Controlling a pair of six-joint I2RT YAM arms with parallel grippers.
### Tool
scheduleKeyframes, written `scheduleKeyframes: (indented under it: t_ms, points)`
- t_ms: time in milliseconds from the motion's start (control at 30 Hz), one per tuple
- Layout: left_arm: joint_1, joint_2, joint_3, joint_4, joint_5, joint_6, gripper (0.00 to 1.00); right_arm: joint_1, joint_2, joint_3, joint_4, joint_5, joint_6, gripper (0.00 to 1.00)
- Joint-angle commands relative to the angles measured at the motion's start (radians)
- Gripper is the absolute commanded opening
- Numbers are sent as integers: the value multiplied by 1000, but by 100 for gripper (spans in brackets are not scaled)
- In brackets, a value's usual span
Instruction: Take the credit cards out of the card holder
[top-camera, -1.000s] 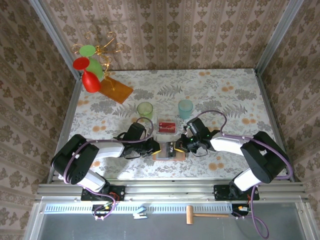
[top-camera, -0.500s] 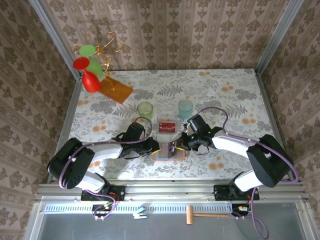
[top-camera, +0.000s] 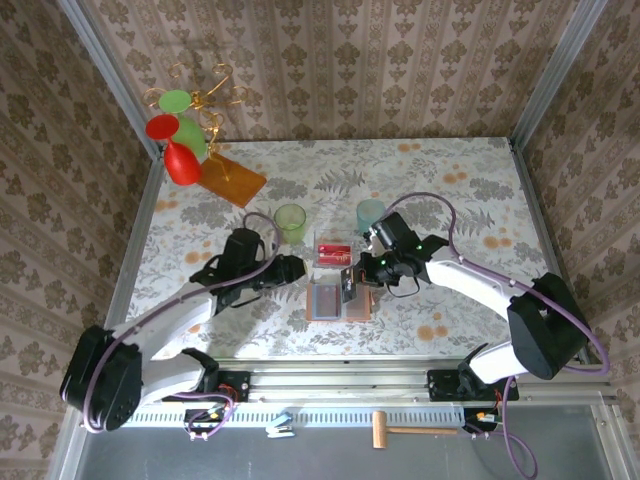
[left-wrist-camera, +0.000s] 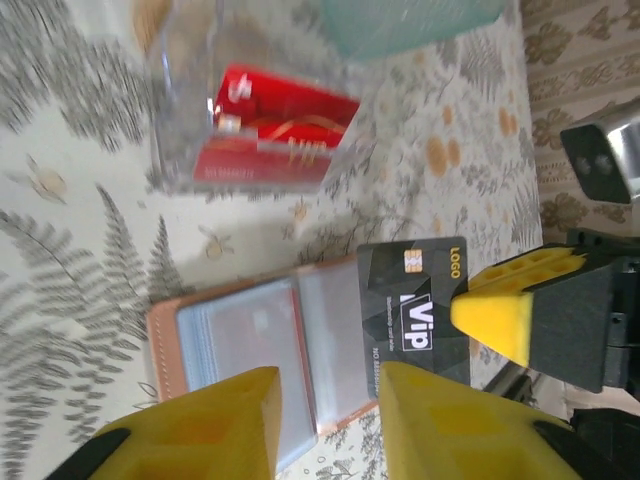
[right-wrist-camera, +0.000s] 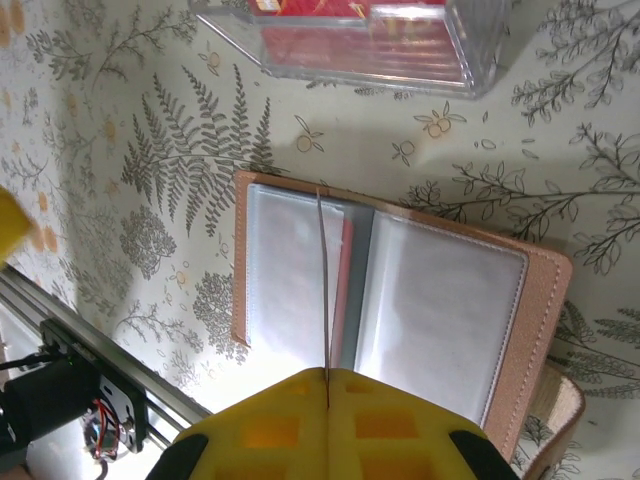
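Black card (left-wrist-camera: 412, 318): dark, gold chip, white "VIP" lettering; raised over the holder.
Card holder (right-wrist-camera: 440, 310): tan leather, open flat at the near centre of the table (top-camera: 450, 180); grey sleeves, possibly a reddish card by the fold.
Right gripper (right-wrist-camera: 327, 385): fingers pinched on the black card.
Left gripper (left-wrist-camera: 330, 412): fingers slightly apart, empty, left of the holder.
Red card (left-wrist-camera: 275, 125): blurred, inside a clear tray (left-wrist-camera: 175, 120) just beyond the holder.

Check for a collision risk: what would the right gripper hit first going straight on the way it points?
Likely the open card holder below the right gripper, near its fold; the held black card would touch first.
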Motion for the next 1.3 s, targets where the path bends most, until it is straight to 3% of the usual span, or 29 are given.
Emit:
scheduleKeyframes:
  t_ms: [0,300,367,533,700,933,1167,1267]
  points:
    - [63,-83,75,-195,-47,189,35,-5,-19,75,-114,51,-97,0]
    - [241,-204,236,-599,-149,492,40,-6,28,188,-193,79,-137,0]
    - [244,-215,246,-652,-212,487,40,-7,44,207,-197,77,-141,0]
    - [247,-213,257,-750,-206,495,39,-9,70,250,-209,81,-153,0]
    - [248,-230,273,-780,-226,518,40,-12,78,273,-216,74,-165,0]
    - [289,-175,386,-816,-138,615,40,-16,57,267,-206,72,-171,0]
    - [295,-92,429,-855,-196,745,40,-25,30,239,-208,72,-176,0]
    - [296,-81,417,-849,-240,743,39,-35,18,235,-213,72,-178,0]
